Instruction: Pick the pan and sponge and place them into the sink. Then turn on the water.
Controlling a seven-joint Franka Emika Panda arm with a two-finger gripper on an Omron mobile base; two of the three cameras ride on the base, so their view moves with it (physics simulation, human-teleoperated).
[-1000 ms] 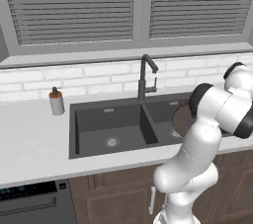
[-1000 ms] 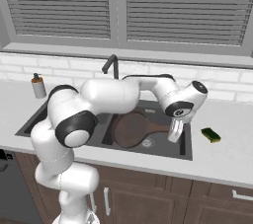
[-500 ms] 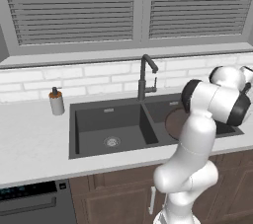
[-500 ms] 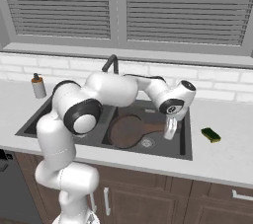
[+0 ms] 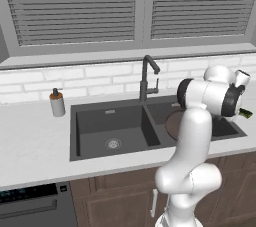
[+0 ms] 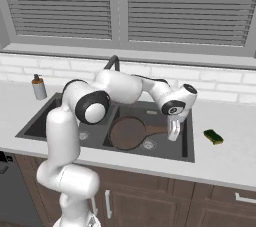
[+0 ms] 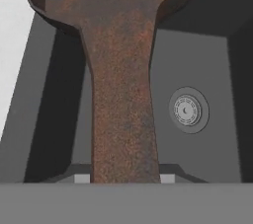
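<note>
Over the smaller basin of the sink (image 6: 186, 141) — frying pan (image 6: 127, 132) held.
Pincer (image 6: 173, 132) clamps its handle; sponge (image 6: 213, 136) on the worktop (image 6: 225, 156) at 3 o'clock.

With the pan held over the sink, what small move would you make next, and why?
Probably lower it a little, then open. The gripper holds the pan by its handle over the smaller basin of the sink; the sponge waits on the counter.
</note>
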